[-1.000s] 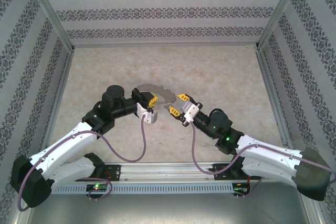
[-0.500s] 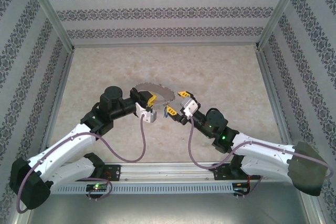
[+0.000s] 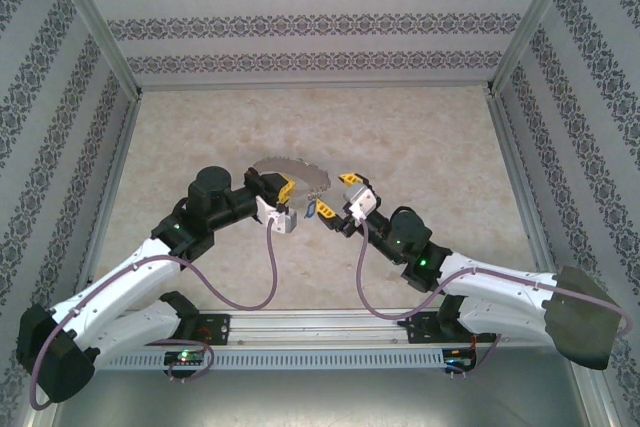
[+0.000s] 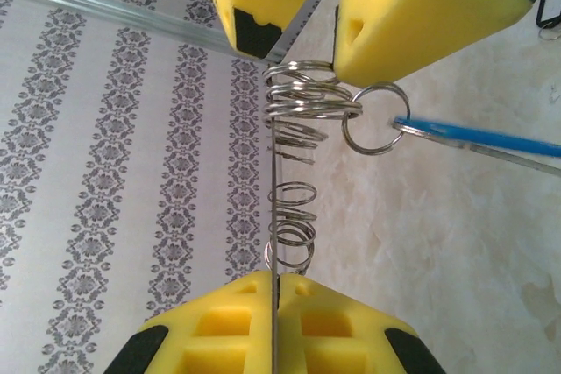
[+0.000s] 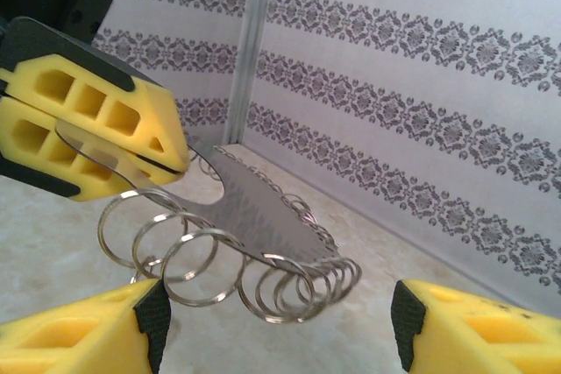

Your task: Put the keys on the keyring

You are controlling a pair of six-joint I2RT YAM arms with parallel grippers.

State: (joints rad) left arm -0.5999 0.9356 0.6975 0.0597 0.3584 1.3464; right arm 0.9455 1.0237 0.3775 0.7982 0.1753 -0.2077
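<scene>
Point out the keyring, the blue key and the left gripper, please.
keyring (image 5: 263,216): right wrist view, flat metal middle
blue key (image 4: 473,135): left wrist view, blue edge
left gripper (image 3: 287,188): top external view, between fingertips

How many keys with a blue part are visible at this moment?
1. The blue key sticks out sideways from the keyring, attached to a small ring. More may be hidden among the other rings.
</scene>
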